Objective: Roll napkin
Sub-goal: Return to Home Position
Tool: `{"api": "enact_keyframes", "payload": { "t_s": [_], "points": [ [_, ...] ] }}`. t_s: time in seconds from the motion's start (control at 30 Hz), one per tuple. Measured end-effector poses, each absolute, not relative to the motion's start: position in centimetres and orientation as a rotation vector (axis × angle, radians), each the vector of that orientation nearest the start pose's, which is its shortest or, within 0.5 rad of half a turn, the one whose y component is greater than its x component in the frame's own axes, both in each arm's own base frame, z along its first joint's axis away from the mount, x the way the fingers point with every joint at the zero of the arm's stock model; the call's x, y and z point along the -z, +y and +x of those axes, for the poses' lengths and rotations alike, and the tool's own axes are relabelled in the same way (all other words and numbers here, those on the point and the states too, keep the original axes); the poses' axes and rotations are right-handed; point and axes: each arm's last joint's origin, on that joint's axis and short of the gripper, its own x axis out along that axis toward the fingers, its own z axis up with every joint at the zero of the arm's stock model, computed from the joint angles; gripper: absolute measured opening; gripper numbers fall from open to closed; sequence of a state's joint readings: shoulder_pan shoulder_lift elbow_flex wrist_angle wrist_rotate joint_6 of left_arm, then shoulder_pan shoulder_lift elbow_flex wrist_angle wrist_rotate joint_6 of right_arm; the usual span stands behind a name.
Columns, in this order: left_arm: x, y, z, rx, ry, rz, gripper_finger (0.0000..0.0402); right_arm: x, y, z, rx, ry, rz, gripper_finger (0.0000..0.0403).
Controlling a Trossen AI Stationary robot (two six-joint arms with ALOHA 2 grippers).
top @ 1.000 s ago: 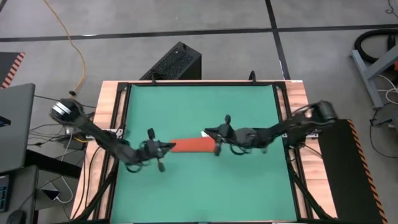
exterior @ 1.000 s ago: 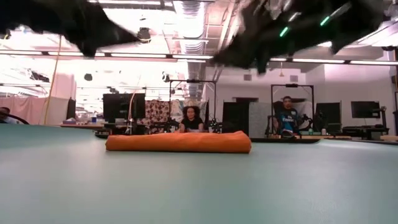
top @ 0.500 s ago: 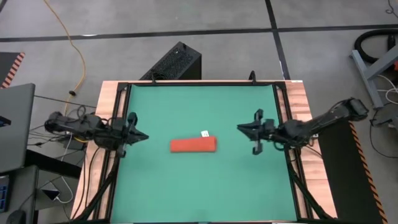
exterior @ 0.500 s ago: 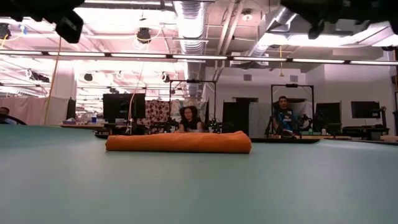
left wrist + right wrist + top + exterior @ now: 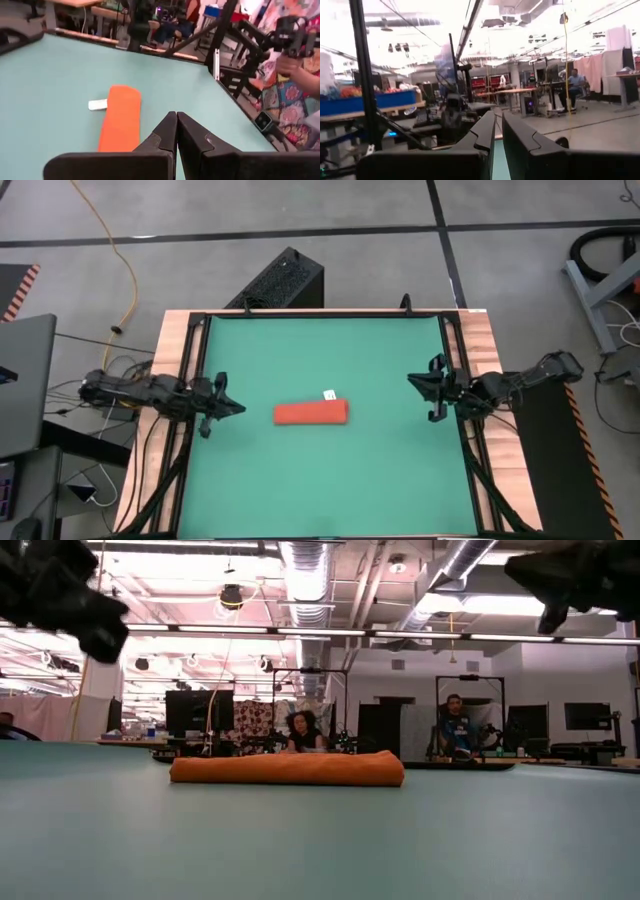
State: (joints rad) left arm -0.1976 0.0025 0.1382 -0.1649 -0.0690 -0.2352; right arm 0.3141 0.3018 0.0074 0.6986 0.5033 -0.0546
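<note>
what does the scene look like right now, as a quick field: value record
cloth: orange-red soft cloth napkin, rolled into a short log, mid-table on the green table mat
tag: small white tag poking out at one long edge, nearer the right arm's end
left hand: shut, empty, near the mat's left edge
right hand: shut, empty, near the mat's right edge
contact: neither hand touches the napkin

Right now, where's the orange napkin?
High view: the rolled orange cloth napkin lies centred on the green table, between left pincer and right pincer, touching neither.
</note>
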Motion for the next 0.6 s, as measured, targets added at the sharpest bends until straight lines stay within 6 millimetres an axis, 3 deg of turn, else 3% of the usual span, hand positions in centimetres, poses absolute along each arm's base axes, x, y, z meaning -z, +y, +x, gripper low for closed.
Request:
{"api": "enact_keyframes", "payload": {
  "t_s": [0.13, 0.4, 0.6],
  "points": [
    [-17.0, -1.7, 9.5, 0.124, -0.017, -0.278, 0.0000, -19.9, 1.9, 10.2, 0.185, -0.313, 0.153, 0.0058],
    [-17.0, -1.7, 9.7, 0.043, -0.029, -0.217, 0.0000, -18.8, 2.0, 10.4, 0.169, -0.207, 0.167, 0.0058],
    [-17.0, -1.9, 9.7, 0.126, -0.025, -0.211, 0.0000, -18.3, 2.1, 10.5, 0.169, -0.157, 0.155, 0.0058]
  ]
}}
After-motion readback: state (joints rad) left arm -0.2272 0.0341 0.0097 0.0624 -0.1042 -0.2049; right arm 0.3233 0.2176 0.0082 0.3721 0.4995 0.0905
